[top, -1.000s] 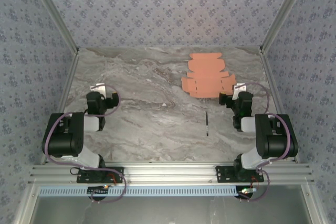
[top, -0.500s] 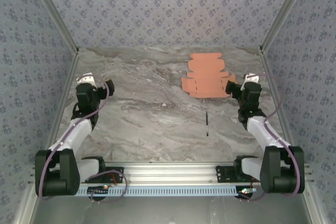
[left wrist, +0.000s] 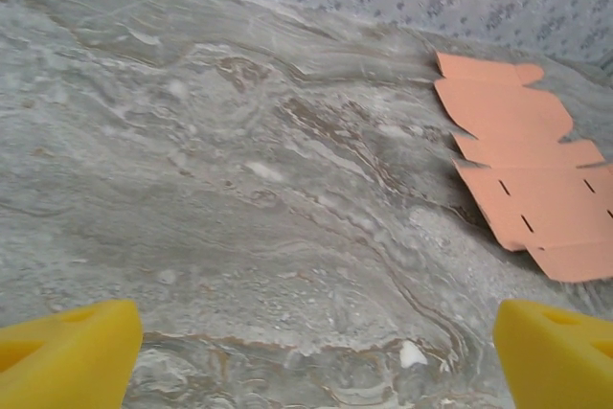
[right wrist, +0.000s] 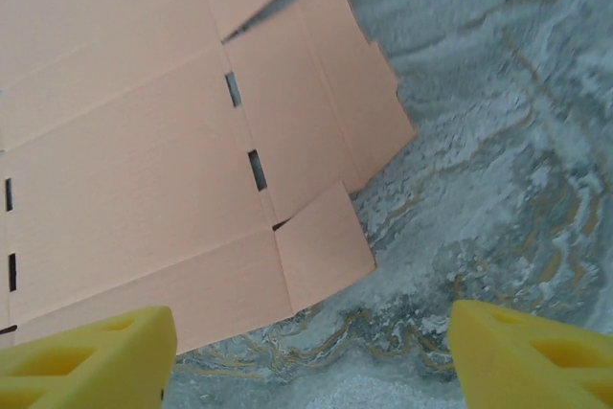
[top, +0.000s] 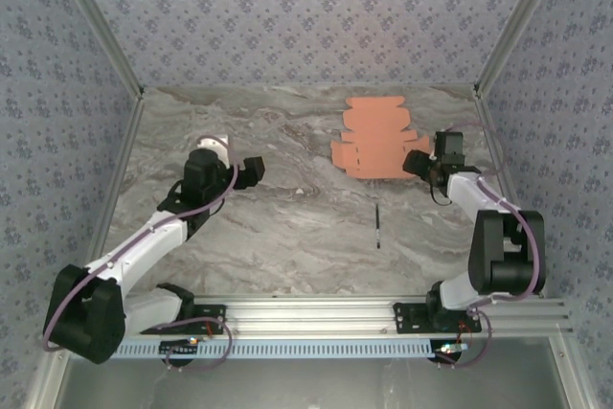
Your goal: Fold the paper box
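The box (top: 375,141) lies flat at the far right of the table (top: 287,227). The right gripper (top: 414,162) hovers at its right edge, jaws apart. The left gripper (top: 251,168), jaws also apart, hangs well left.

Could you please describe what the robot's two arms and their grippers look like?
The left arm and right arm have white links, black joint housings and looping purplish cables. The left gripper and right gripper are black, with yellow fingertips.

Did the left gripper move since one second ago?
Yes. The left gripper moved to the right, closer to the paper box, which lies unmoved.
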Available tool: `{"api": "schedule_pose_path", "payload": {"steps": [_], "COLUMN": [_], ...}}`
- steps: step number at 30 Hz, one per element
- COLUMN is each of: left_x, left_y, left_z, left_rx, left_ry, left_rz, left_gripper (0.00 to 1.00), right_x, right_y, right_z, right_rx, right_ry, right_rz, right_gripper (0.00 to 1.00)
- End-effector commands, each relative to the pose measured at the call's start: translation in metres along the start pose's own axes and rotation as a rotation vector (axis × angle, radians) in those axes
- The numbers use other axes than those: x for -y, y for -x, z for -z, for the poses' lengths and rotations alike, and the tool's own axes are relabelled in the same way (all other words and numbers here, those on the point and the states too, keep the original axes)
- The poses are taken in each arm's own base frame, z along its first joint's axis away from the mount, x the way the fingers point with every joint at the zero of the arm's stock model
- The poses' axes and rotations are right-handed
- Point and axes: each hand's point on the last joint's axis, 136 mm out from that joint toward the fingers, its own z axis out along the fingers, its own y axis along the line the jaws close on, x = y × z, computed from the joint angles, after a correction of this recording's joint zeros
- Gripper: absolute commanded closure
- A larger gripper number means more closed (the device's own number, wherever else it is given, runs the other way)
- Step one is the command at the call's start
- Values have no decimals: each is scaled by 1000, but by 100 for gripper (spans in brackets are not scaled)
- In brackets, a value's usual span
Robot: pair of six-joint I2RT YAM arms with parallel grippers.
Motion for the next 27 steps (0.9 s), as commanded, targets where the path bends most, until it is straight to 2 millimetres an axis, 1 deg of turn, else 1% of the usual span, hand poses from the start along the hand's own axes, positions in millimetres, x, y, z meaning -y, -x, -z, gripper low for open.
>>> {"api": "schedule_pose_path", "payload": {"steps": [1, 5, 9, 12, 20, 27], "left_x": [11, 12, 10, 9, 9, 9], "left_y": [7, -1, -1, -1, -1, -5], "left_z": [-4, -5, -3, -1, 1, 3], "left_rx": [-6, -27, -21, -13, -1, -9], "left_ry": [4, 29, 39, 49, 49, 48], "left_rz": [-30, -50, -54, -50, -37, -40], "left_gripper": [7, 7, 7, 7, 7, 7], "right_x": [0, 4, -1, -4, -4, -3], "right_y": [-4, -5, -5, -6, -9, -11], "right_z": [-4, -10, -19, -26, -43, -56], "right_rx": [-57, -61, -63, -69, -77, -76], "right_ry": [25, 40, 84, 109, 115, 124], "right_rz": [-100, -147, -189, -216, -248, -251], "right_gripper": [28, 39, 47, 50, 56, 62]}}
